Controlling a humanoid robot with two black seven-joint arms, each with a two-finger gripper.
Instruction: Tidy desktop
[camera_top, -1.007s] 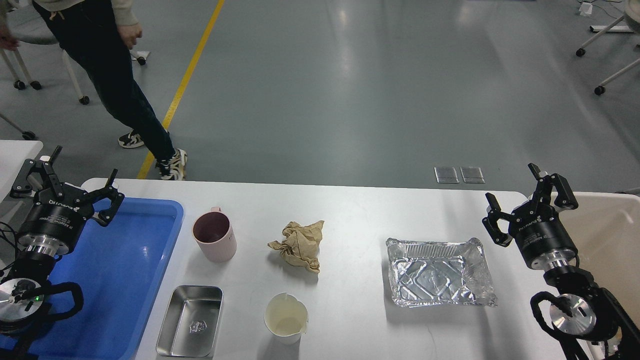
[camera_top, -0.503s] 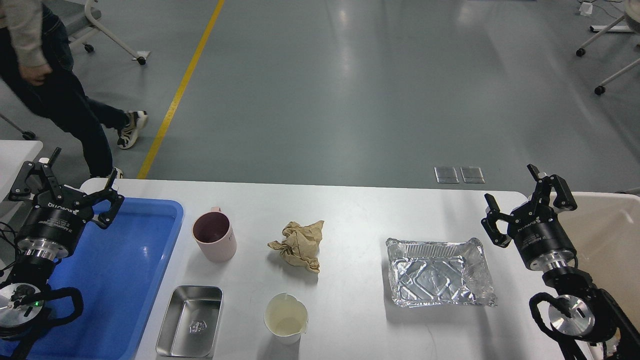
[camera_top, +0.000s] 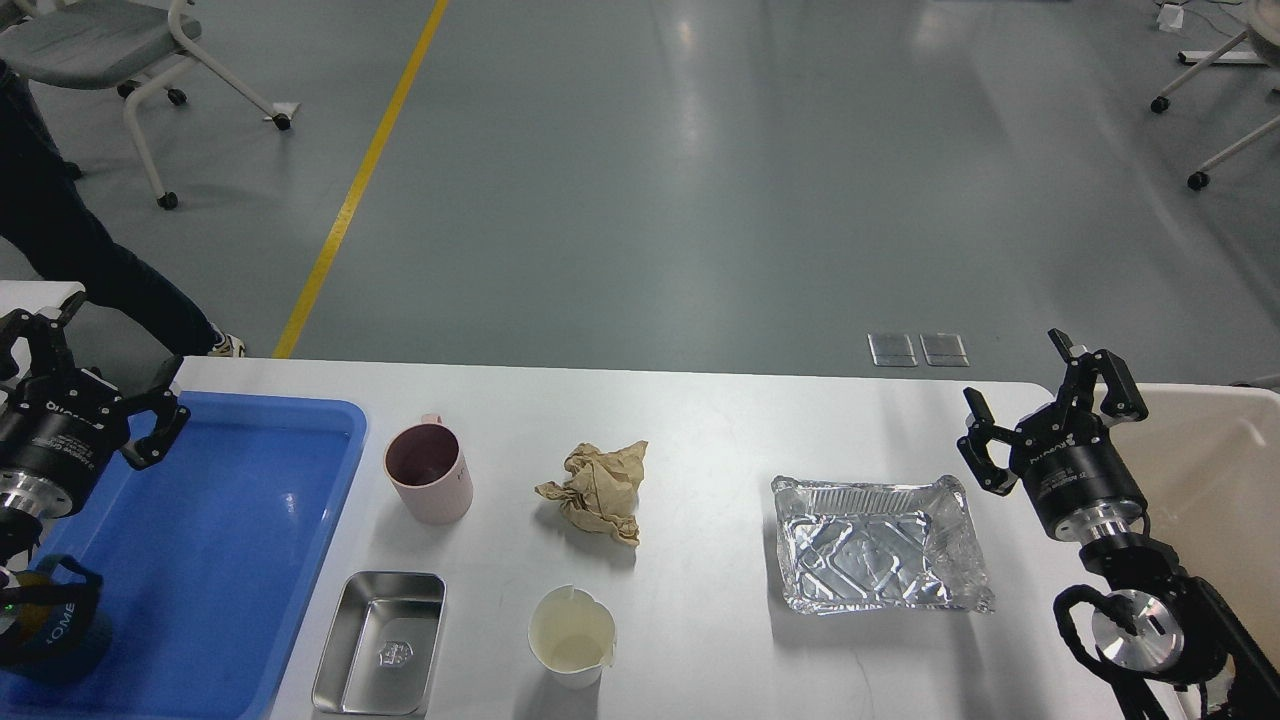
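The white bench (camera_top: 700, 420) is messy, with cup (camera_top: 428, 473), paper (camera_top: 596, 492) and tray (camera_top: 876, 545) left, both end effectors (camera_top: 95, 372) (camera_top: 1040, 395) open, empty.

Two black arms rise from the frame's lower corners, each tipped by a two-finger gripper pointing up and away from the camera. The left gripper (camera_top: 90, 345), at the far left edge, stands with its fingers spread wide apart and nothing between them; its cylindrical wrist, ringed in silver, tilts down toward the bottom-left corner, where a cable-wrapped joint sits. The right gripper (camera_top: 1030, 385), near the right edge, likewise has its fingers splayed and holds nothing. Its wrist slants down and to the right into a silver-capped joint looped with black cable at the bottom-right corner.
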